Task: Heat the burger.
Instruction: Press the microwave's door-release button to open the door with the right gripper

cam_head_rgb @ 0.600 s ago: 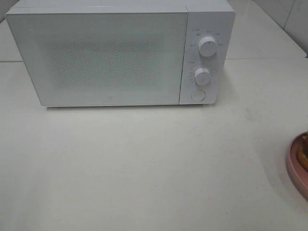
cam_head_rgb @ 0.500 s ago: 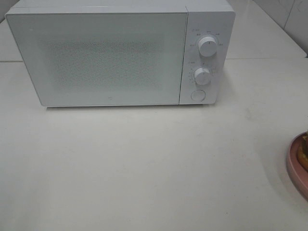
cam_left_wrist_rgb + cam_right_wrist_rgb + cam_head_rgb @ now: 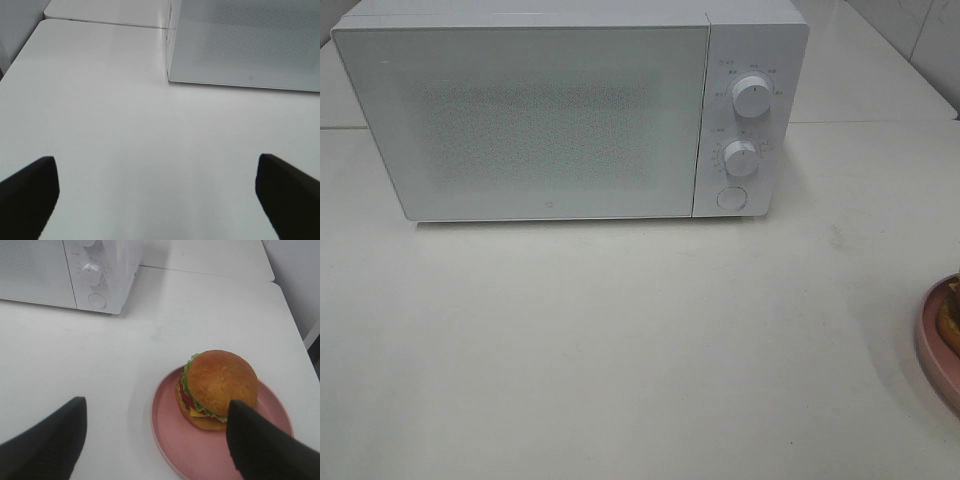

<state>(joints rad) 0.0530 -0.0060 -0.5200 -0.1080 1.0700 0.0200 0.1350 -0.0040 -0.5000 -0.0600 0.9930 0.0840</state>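
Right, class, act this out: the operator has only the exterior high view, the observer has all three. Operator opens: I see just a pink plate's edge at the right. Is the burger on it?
Observer: Yes, the burger stands upright on the pink plate.
Operator: Is the right gripper holding it?
Observer: No, the right gripper is open and holds nothing.
Operator: And the left?
Observer: The left gripper is open, empty, facing the microwave.
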